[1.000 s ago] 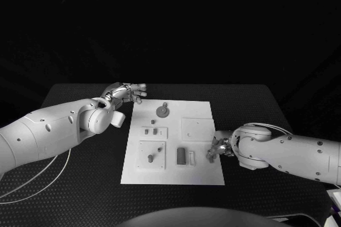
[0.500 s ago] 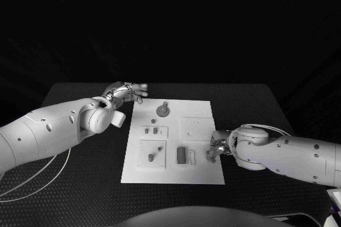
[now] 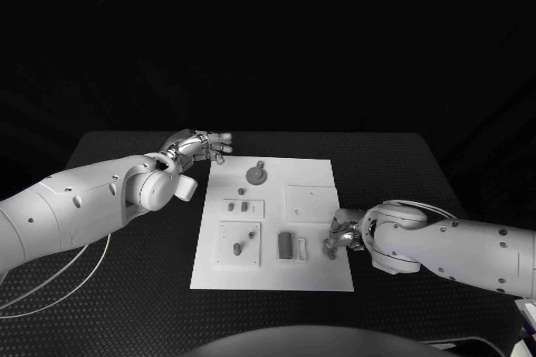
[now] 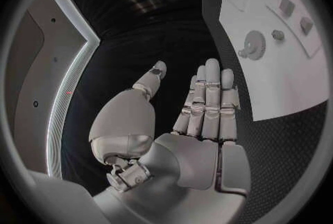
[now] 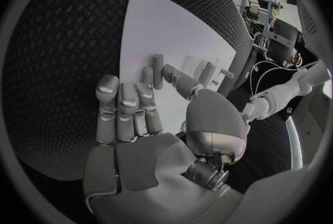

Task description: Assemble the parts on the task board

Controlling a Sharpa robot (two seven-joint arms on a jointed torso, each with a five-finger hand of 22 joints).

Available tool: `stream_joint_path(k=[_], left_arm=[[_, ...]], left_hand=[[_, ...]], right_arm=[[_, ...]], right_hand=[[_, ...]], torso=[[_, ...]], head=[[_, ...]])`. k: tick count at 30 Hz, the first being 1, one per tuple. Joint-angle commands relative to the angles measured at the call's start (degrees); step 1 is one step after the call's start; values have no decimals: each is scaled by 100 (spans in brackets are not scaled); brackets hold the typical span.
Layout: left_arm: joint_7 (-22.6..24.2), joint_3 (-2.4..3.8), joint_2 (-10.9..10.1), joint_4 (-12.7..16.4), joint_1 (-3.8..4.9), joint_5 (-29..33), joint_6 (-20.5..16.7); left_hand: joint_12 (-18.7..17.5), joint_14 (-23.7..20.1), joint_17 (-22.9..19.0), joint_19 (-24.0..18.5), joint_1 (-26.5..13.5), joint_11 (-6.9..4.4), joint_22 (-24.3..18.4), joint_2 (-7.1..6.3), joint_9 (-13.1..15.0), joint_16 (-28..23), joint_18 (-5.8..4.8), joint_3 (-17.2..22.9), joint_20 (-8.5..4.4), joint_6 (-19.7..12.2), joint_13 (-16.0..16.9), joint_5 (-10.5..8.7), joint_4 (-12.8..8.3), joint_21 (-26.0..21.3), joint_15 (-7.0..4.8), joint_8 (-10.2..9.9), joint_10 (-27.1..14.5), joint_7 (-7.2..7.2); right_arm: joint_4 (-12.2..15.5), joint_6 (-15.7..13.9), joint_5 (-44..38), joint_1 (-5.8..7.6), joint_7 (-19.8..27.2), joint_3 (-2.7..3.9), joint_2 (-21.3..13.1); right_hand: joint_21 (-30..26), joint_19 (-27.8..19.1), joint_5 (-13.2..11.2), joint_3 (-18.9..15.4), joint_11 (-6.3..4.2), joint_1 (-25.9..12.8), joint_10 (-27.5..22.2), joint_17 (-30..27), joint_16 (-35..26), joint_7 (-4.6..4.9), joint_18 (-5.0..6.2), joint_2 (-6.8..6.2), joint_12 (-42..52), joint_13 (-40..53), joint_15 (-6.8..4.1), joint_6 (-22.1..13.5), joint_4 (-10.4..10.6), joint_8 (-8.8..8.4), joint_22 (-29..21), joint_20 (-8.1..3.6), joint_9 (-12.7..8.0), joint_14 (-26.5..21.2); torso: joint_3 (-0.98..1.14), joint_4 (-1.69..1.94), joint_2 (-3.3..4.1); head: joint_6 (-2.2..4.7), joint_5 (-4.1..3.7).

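Observation:
The white task board point(image 3: 316, 266) lies mid-table. On it are a gear point(image 3: 257, 175), small pegs point(image 3: 238, 207), a peg in a plate point(image 3: 237, 248) and a dark block point(image 3: 285, 245). My right hand point(image 3: 341, 236) hovers over the board's right edge, thumb and a finger pinching a small grey peg point(image 3: 330, 247). In the right wrist view the peg point(image 5: 157, 64) stands just past the fingertips point(image 5: 147, 75) of my right hand point(image 5: 139, 124), over the board point(image 5: 160, 18). My left hand point(image 3: 199, 146) hovers with its fingers spread and holds nothing, beyond the board's far left corner. The left wrist view shows my left hand point(image 4: 201, 118) flat, the gear point(image 4: 255, 45) off to the side.
The black textured table point(image 3: 123, 295) surrounds the board on all sides. A thin white cable point(image 3: 78, 276) loops over the table under my left arm. A square raised plate point(image 3: 310, 204) sits on the board just beyond my right hand.
My right forearm has shifted only slightly while the hand stays at the board's right edge with the peg. The left hand has not moved.

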Motion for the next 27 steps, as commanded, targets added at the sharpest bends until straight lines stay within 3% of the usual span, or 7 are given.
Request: stream_joint_path(k=[1, 7, 14, 18, 20, 27], left_arm=[[29, 4, 7, 12, 4, -25, 71], [26, 4, 9, 6, 4, 26, 77], [21, 4, 6, 8, 4, 26, 81], [20, 4, 6, 6, 4, 26, 81], [20, 4, 11, 6, 4, 26, 83], [19, 4, 9, 8, 4, 26, 88]], left_hand=[[11, 1, 10, 22, -45, 0, 10, -2, 5, -34, 44, -11, -29, 3, 5, -20, 14, -20, 9, 17, 12, -33], [11, 1, 12, 23, -45, 0, 11, -3, 5, -35, 44, -12, -29, 2, 5, -20, 13, -21, 9, 17, 12, -33], [11, 1, 14, 22, -42, 0, 14, -5, 5, -36, 45, -13, -30, 0, 5, -20, 9, -23, 8, 17, 13, -33], [11, 1, 15, 22, -41, -1, 15, -7, 5, -36, 45, -14, -31, 0, 6, -20, 7, -23, 8, 18, 13, -33], [11, 1, 15, 22, -40, -1, 16, -8, 5, -37, 45, -14, -31, 0, 6, -21, 6, -24, 8, 18, 13, -33], [11, 1, 17, 22, -37, -1, 18, -9, 5, -38, 45, -15, -31, 0, 6, -20, 2, -25, 8, 19, 13, -34]], right_arm=[[68, -205, 1226, -30, 163, -70, -1], [167, -310, 1574, 75, 170, -66, -33], [213, -535, 1760, 84, 182, -62, -37], [183, -450, 1984, 87, 231, -58, 1], [185, -445, 1986, 91, 233, -58, 24], [177, -657, 1984, 94, 268, -49, 70]], right_hand=[[33, 8, 224, 63, -4, -114, -14, 13, -40, 32, 351, -19, -15, 6, -1, 29, -35, -745, -7, 41, -450, 54], [49, 22, 302, -59, -4, -239, 4, 24, -48, 33, 351, -104, -13, 24, -1, 39, -63, -752, -9, 40, -454, 65], [50, 26, 237, -114, -8, -278, 20, 31, -53, 29, 351, -172, -8, 39, -7, 51, -43, -753, -16, 35, -455, 68], [49, 29, 197, -136, -11, -293, 26, 35, -56, 26, 351, -206, -8, 44, -11, 54, -27, -755, -21, 30, -456, 70], [54, 30, 334, -280, -9, -343, 14, 47, -61, 25, 351, -281, -19, 48, -15, 46, -49, -761, -25, 22, -455, 67], [54, 27, 290, -393, -12, -364, 16, 57, -65, 25, 351, -320, -19, 61, -16, 48, -44, -764, -31, 14, -454, 66]], torso=[[2, 0, -3], [-2, -2, 1], [-3, 0, 0], [-2, 1, 1], [-3, 0, 0], [-3, -5, 1]], head=[[4, 3], [3, 4], [-8, 2], [-9, 1], [-7, 2], [-3, 5]])
